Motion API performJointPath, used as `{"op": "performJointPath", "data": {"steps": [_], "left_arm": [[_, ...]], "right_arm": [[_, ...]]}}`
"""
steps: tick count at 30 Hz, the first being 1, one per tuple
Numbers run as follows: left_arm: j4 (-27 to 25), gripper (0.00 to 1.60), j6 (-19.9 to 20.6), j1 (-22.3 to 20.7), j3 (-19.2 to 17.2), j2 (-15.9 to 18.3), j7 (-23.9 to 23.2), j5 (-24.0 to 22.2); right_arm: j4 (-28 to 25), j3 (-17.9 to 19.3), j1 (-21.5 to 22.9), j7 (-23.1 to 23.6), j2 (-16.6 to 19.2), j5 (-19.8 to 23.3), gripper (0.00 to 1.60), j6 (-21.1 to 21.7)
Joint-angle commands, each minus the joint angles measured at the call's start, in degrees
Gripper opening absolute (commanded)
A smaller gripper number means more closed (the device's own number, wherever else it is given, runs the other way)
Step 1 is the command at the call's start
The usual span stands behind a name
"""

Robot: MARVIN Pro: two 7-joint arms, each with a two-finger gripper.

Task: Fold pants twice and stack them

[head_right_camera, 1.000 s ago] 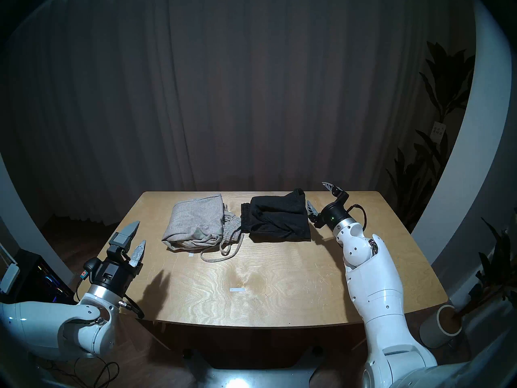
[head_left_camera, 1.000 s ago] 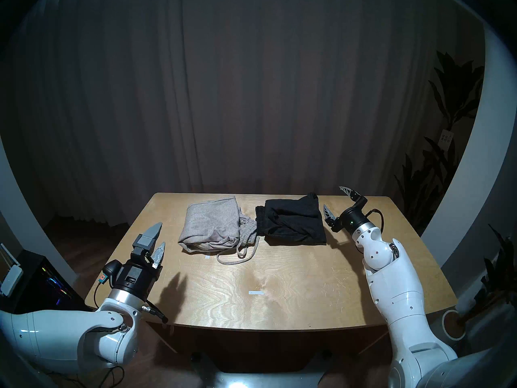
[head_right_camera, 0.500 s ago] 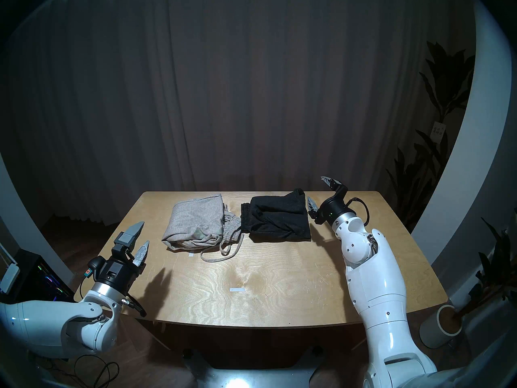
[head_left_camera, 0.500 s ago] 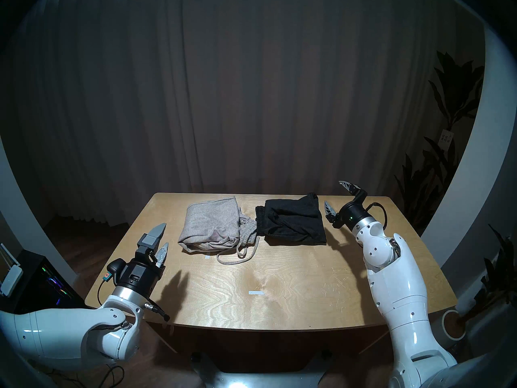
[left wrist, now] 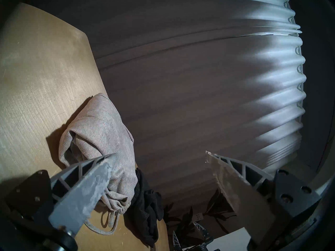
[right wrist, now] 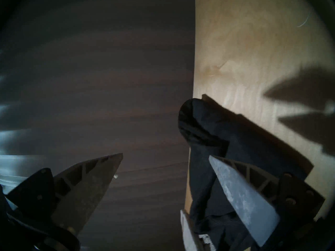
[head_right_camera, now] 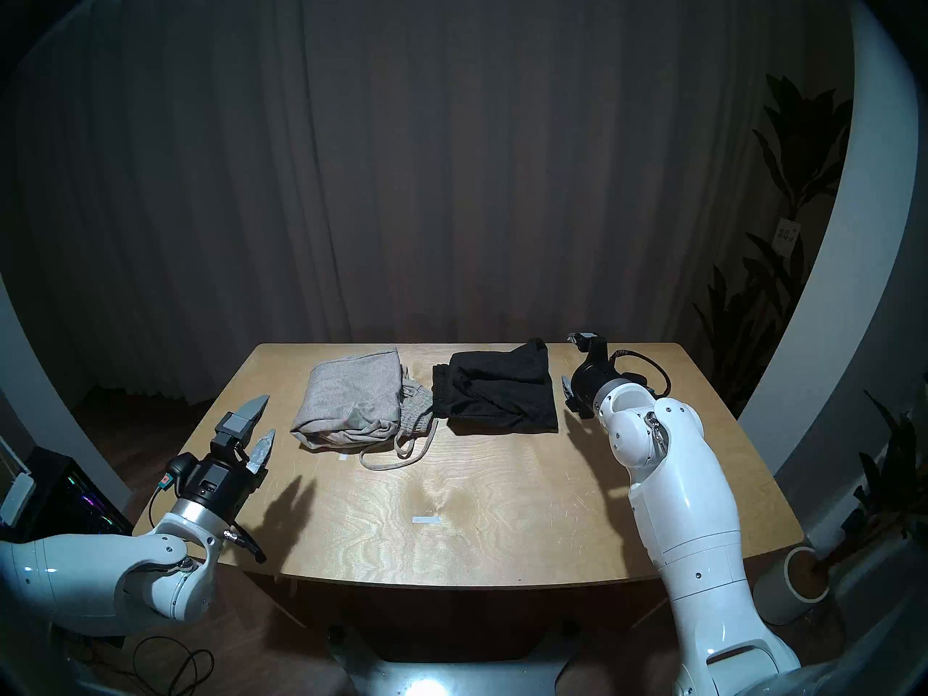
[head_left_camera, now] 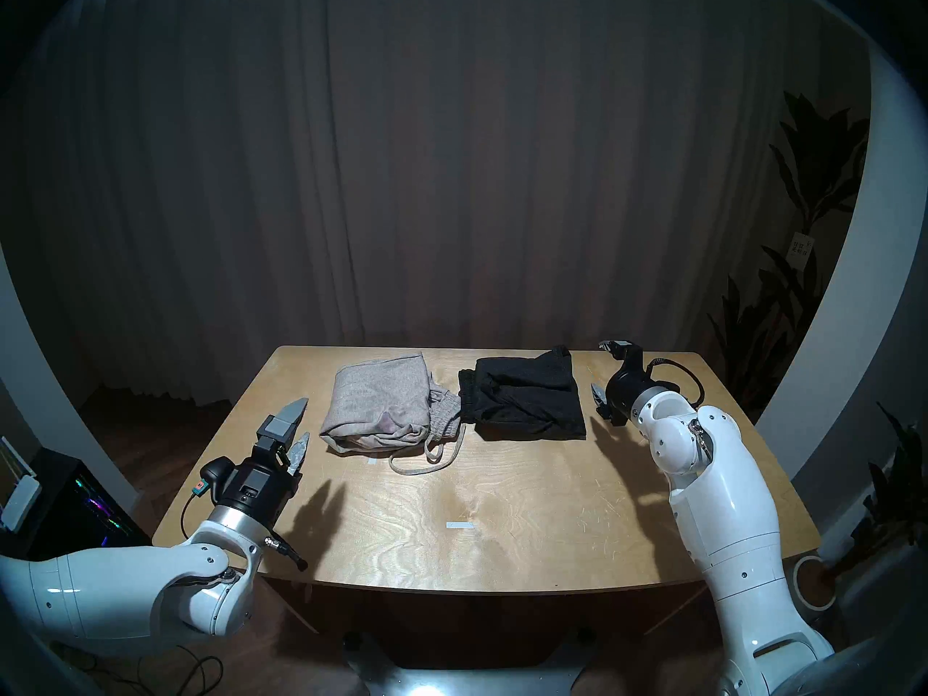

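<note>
A: With both bundles folded side by side on the table (head_left_camera: 502, 504), your grey pants (head_left_camera: 379, 408) trail a loose cord (head_left_camera: 422, 461).
B: Left wrist: left gripper (left wrist: 159, 160) wide, empty. Cord may snag.
A: Right wrist: right gripper (right wrist: 165, 158) wide beside the black pants (right wrist: 235, 145); a one-layer pinch would unfold them.

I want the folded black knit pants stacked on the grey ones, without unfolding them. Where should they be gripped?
Probably at the right edge of the folded black knit pants, coming in level from the open right gripper beside it. That edge looks straight and layered; the left edge ends in a bunched waistband.
</note>
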Motion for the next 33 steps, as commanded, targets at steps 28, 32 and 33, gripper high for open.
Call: {"op": "performJointPath", "data": {"steps": [28,32,33], "left_arm": [[0.6,1.6,1.7,-5.1,-0.5,-1.6,10.4,11.4],[0.3,1.6,1.5,-5.1,-0.6,-1.5,11.1,11.7],[0.3,1.6,1.5,-5.1,-0.6,-1.6,11.3,11.7]], "right_arm": [[-0.5,-5.4,3.7,-4.4,-8.9,-10.5,1.6,-18.6],[1.9,-5.6,4.6,-2.9,-9.1,-9.9,1.6,-18.3],[2.3,-5.7,4.8,-2.7,-9.2,-9.8,1.6,-18.3]]}}
